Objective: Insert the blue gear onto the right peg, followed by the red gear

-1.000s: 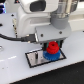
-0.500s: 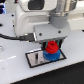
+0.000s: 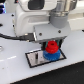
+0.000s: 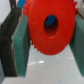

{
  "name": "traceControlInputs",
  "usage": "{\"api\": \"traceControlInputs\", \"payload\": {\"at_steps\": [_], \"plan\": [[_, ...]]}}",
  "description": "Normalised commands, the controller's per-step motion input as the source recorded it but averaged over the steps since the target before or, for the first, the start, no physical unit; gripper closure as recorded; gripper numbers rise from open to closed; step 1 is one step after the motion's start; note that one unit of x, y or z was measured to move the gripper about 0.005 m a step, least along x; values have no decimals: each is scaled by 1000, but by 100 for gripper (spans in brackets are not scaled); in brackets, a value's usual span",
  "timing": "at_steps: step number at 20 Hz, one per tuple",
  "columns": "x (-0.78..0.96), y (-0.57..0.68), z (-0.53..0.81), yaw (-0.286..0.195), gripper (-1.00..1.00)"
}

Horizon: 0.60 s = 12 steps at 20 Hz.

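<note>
Low in the middle of the exterior view, the pincer [image 3: 51, 44] grips the red gear [image 3: 51, 49] directly above the blue gear [image 3: 50, 55] on the grey base plate [image 3: 34, 58].

arm [image 3: 35, 17]: white casing | black cable | jaws: teal pads [image 4: 22, 47]

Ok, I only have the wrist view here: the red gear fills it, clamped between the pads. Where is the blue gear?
Observer: The blue gear lies flat on the base plate, toward the plate's end on the exterior view's right.
Operator: And the red one relative to it?
Observer: The red gear, held in the hand, is directly above the blue gear and very close to it. I cannot tell whether they touch.
</note>
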Motion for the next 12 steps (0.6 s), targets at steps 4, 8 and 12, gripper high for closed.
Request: {"api": "traceControlInputs", "payload": {"at_steps": [4,8,12], "plan": [[49,65,301,0,100],[130,-1,79,0,100],[152,-8,-108,0,100]]}}
